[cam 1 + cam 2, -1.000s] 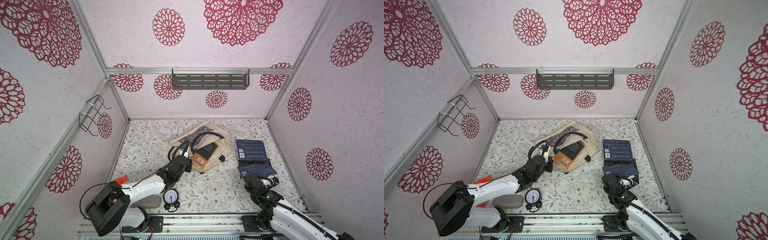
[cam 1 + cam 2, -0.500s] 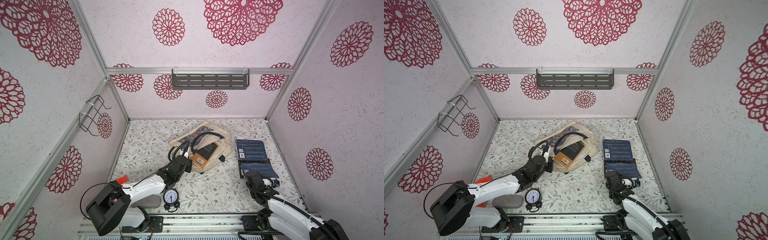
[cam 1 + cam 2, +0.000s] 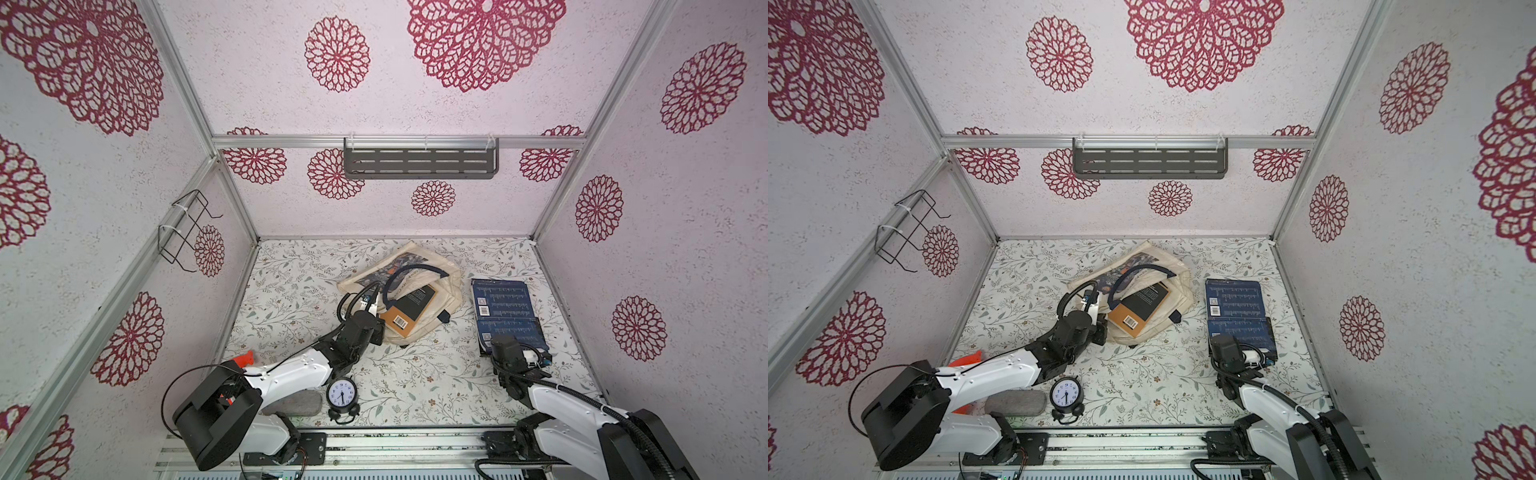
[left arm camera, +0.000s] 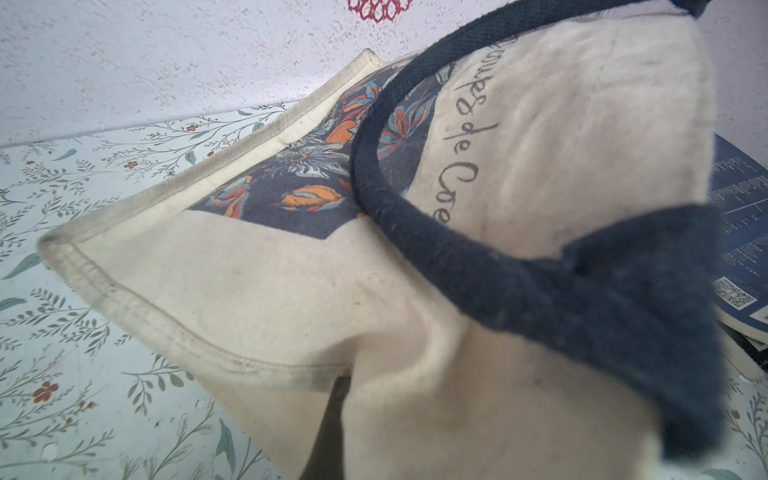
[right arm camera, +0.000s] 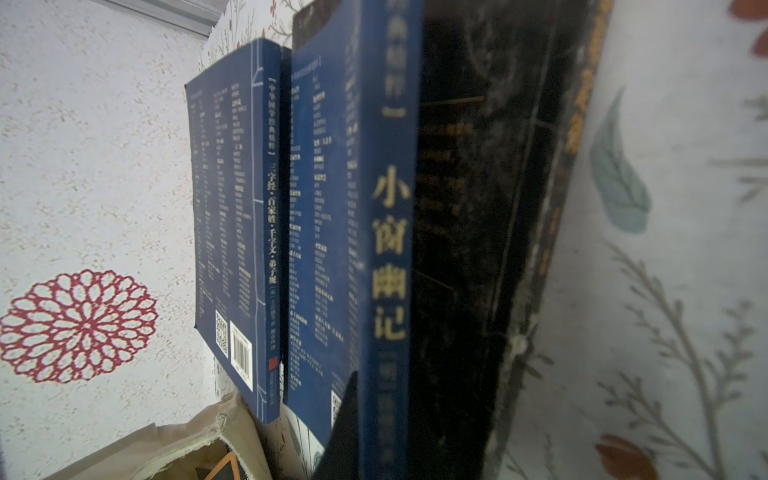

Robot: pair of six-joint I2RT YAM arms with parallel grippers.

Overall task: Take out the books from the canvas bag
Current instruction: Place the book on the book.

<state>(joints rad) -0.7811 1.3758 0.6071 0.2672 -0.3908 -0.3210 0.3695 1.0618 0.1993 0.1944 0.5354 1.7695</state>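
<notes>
Right pincer [image 3: 508,351] is easing farther, closed on a navy book [image 3: 513,328] on the pile [image 3: 500,297]. Left pincer [image 3: 377,330] is pinching the bag [image 3: 446,286]; one book is waiting inside.

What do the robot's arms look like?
The left arm and right arm have smooth white shells dotted with tiny holes, chunky black joints and big black shoulders. Thin black cables loop beside them.

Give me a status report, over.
Left fingers shut on canvas bag rim. Right fingers shut at navy books, outside. Black and orange-tan book at bag mouth. Alarm clock clear of both arms.
</notes>
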